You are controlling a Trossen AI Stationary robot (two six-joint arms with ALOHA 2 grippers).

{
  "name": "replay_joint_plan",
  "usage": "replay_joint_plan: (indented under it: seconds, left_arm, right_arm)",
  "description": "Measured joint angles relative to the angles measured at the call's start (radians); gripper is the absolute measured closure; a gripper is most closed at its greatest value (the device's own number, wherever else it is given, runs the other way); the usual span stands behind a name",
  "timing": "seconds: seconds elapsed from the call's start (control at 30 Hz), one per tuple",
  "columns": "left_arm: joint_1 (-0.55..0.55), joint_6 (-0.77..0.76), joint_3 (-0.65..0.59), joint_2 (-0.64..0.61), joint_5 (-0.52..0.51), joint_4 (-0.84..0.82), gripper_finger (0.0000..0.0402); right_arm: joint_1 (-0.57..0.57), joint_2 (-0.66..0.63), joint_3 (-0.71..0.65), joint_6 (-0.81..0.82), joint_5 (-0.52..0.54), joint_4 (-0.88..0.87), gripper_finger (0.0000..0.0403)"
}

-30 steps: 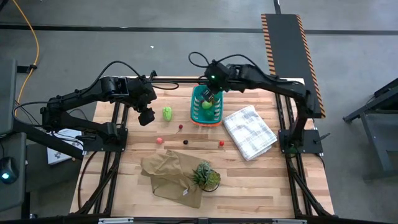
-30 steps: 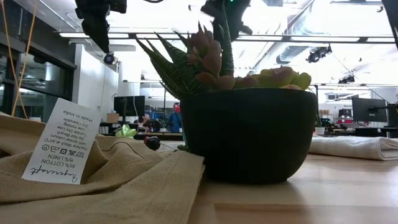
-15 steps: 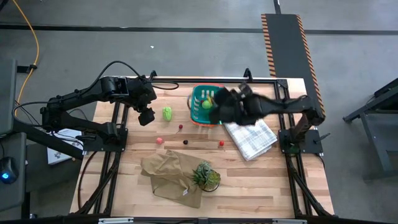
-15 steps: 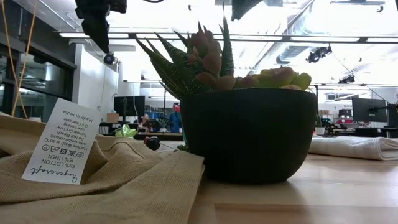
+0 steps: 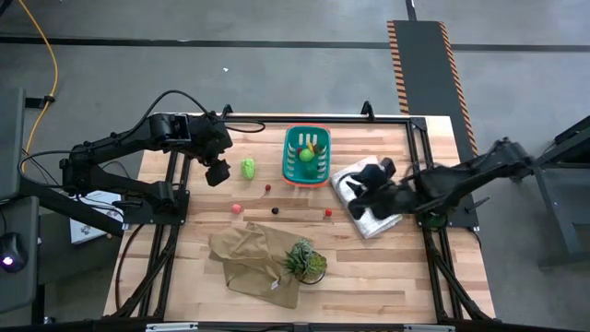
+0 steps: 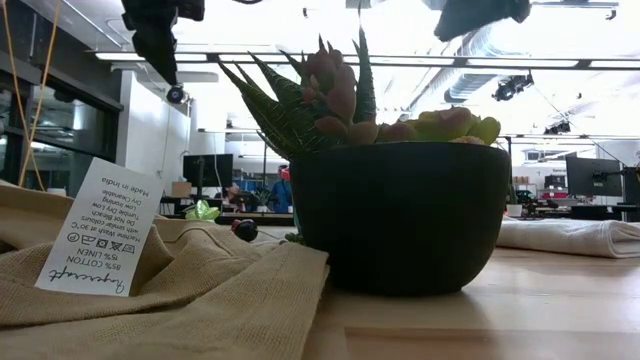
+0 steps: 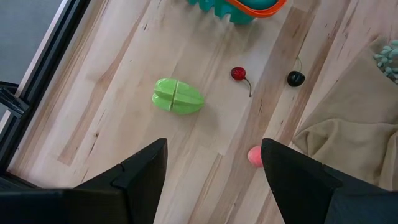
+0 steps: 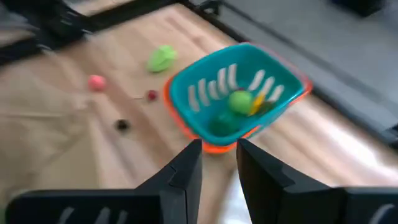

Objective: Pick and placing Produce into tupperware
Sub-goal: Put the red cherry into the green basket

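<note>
- Nearest the front edge of the table lie a rumpled tan cloth (image 5: 251,258) with a care label and a spiky succulent in a black pot (image 5: 305,262); neither belongs to the task.
- Beyond them, loose on the wood, is a row of small produce: a pink ball (image 5: 236,208), a dark ball (image 5: 275,210), a red ball (image 5: 327,212) and a red cherry (image 5: 267,188).
- The right gripper (image 5: 367,191) hangs above the white checked cloth (image 5: 380,214), beside the basket rather than over it. Its fingers (image 8: 186,169) stand slightly apart with nothing between them.
- The left gripper (image 5: 217,171) hovers over bare wood just beside the light green vegetable (image 5: 248,168). Its jaws are spread wide and empty, with that vegetable (image 7: 178,97) lying ahead of them.
- Farthest back stands the teal basket (image 5: 293,146), upright, already holding a light green piece (image 8: 240,101), a yellow piece (image 8: 259,103) and a dark green piece (image 8: 221,124).
- My reading: a drop into the basket is done and the work is between picks, with five pieces left on the table.
- The next move likely falls to the left arm: shift sideways until the light green vegetable sits between the fingers, descend and close across its narrower width.
- The small balls may roll if nudged, so they need a straight-down approach.
</note>
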Motion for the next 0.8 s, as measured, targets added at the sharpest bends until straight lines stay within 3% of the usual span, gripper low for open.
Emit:
replay_joint_plan:
  seconds: [0.17, 0.27, 0.4, 0.57, 0.8]
  left_arm:
    - [0.000, 0.000, 0.000, 0.000, 0.000, 0.008, 0.0153]
    - [0.000, 0.000, 0.000, 0.000, 0.000, 0.008, 0.0153]
    - [0.000, 0.000, 0.000, 0.000, 0.000, 0.008, 0.0153]
    - [0.000, 0.000, 0.000, 0.000, 0.000, 0.010, 0.0153]
    - [0.000, 0.000, 0.000, 0.000, 0.000, 0.011, 0.0153]
  right_arm:
    - [0.024, -0.162, -0.185, -0.012, -0.101, 0.278, 0.0311]
    - [0.085, -0.193, -0.291, -0.056, -0.089, 0.484, 0.0311]
    - [0.154, -0.172, -0.409, -0.017, -0.027, 0.631, 0.0311]
    - [0.233, -0.102, -0.484, 0.052, 0.065, 0.691, 0.0311]
    - [0.313, 0.037, -0.422, -0.003, 0.262, 0.673, 0.0325]
